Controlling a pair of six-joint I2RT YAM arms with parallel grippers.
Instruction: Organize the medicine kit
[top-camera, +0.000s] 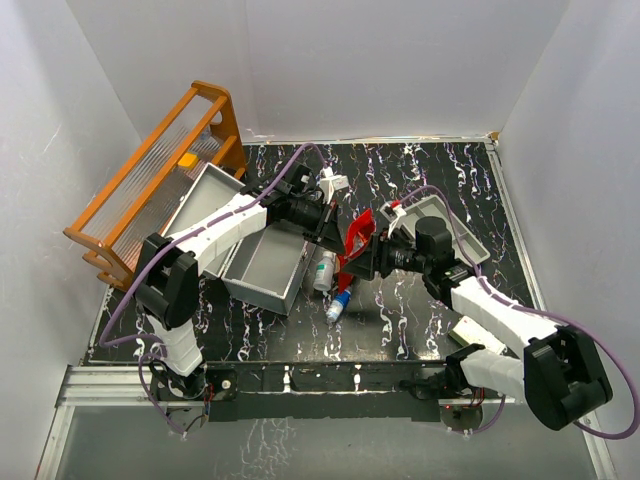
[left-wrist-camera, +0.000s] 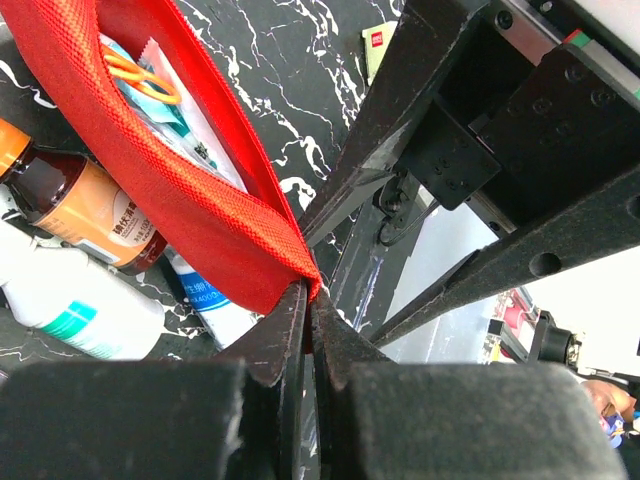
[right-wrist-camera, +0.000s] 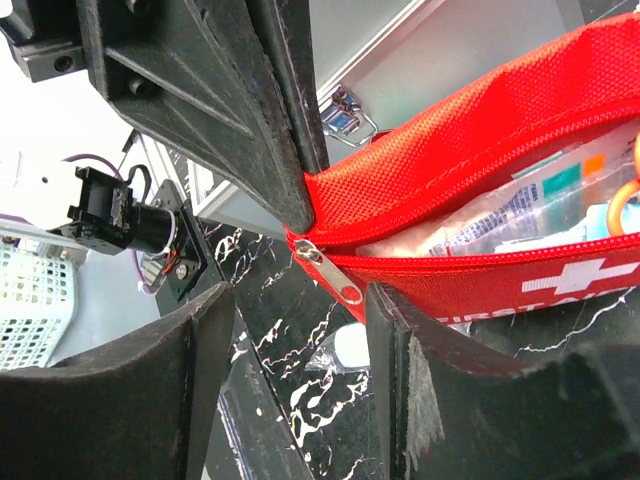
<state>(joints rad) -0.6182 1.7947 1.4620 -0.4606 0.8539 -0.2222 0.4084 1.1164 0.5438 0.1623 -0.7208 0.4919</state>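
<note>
Left hand is fully closed, its two fingers pinching the end corner of the red first-aid pouch. The pouch hangs above the middle of the table, between the two arms, its mouth partly open.

Risks from this position:
- The pinch takes only a thin fold of fabric. A pull along the zipper line could drag the corner out of the fingers and drop the pouch.
- The mouth is open, with scissors and flat packets lying inside. Tilting it further could spill them.
- The zipper pull is small and lies flat. A closing grasp could catch fabric instead.

Right hand is about half open and holds nothing. Its fingers flank the zipper end of the pouch; the pull sits just beyond the gap. One finger overlaps the pouch's lower edge in the right wrist view; contact cannot be confirmed.

Below the pouch, a brown bottle and a white bottle lie side by side on the table. An open grey box stands just beside them, toward the left arm.
</note>
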